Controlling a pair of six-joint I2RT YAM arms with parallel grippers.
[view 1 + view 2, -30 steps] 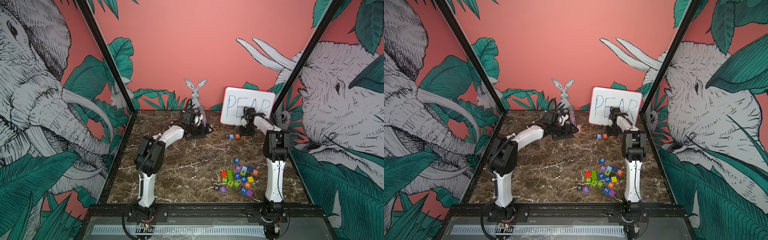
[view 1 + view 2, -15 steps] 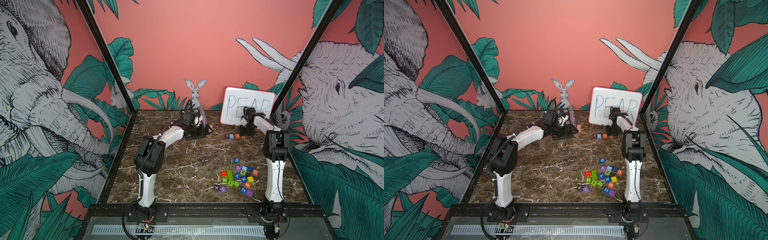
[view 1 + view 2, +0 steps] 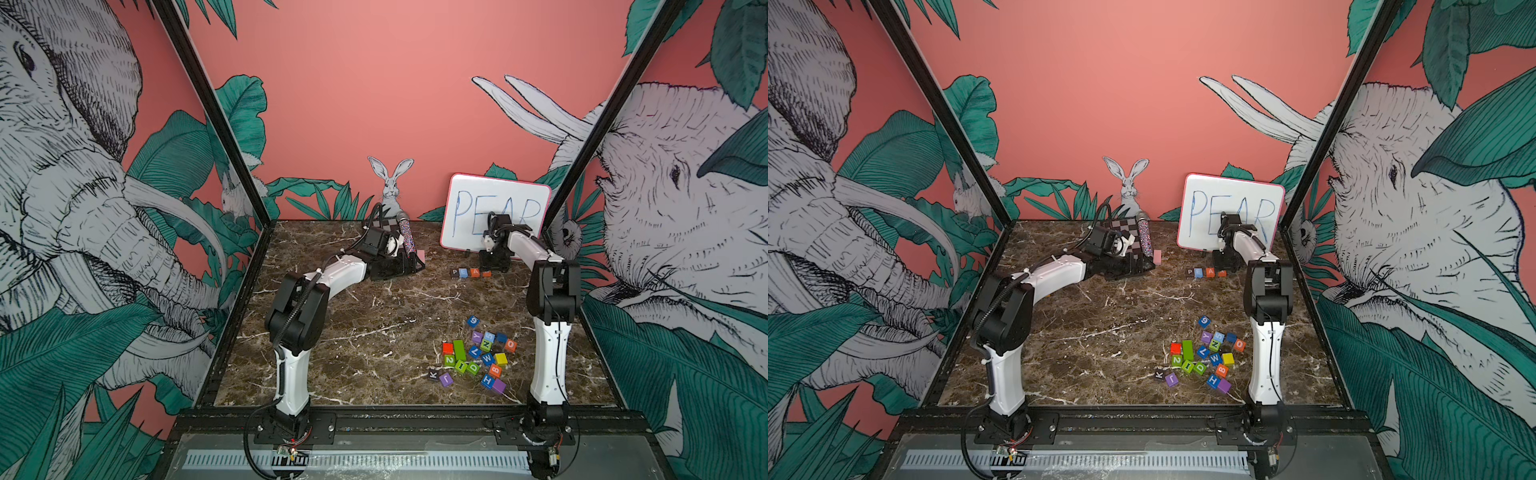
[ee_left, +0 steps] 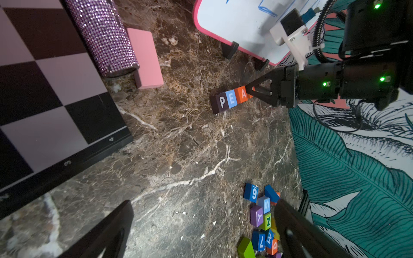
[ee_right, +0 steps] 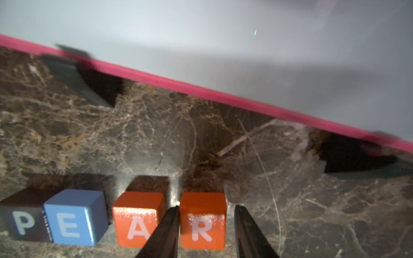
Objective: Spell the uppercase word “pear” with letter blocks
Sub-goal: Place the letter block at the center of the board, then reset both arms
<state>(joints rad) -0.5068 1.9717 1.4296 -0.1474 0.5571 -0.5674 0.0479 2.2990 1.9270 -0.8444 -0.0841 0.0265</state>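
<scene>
The letter blocks stand in a row on the marble floor before the whiteboard: black P [image 5: 22, 223], light-blue E [image 5: 71, 219], orange A [image 5: 136, 221], orange R [image 5: 202, 221]. P and E touch; small gaps separate E, A and R. My right gripper [image 5: 206, 207] is open astride the R: one finger sits in the gap between A and R, the other stands clear of the R's far side. In both top views the row [image 3: 469, 273] [image 3: 1205, 272] lies just left of that gripper [image 3: 492, 266]. My left gripper [image 4: 203, 202] is open and empty, raised near the checkerboard.
The pink-edged whiteboard [image 3: 494, 208] leans on the back wall right behind the row. A checkerboard [image 4: 44, 89], a glittery purple cylinder [image 4: 105, 38] and a pink block [image 4: 146, 58] lie by the left gripper. A pile of several coloured blocks [image 3: 473, 357] sits front right.
The right gripper's jaws have spread apart around the R block, which stays on the floor. Both arms have hardly moved.
</scene>
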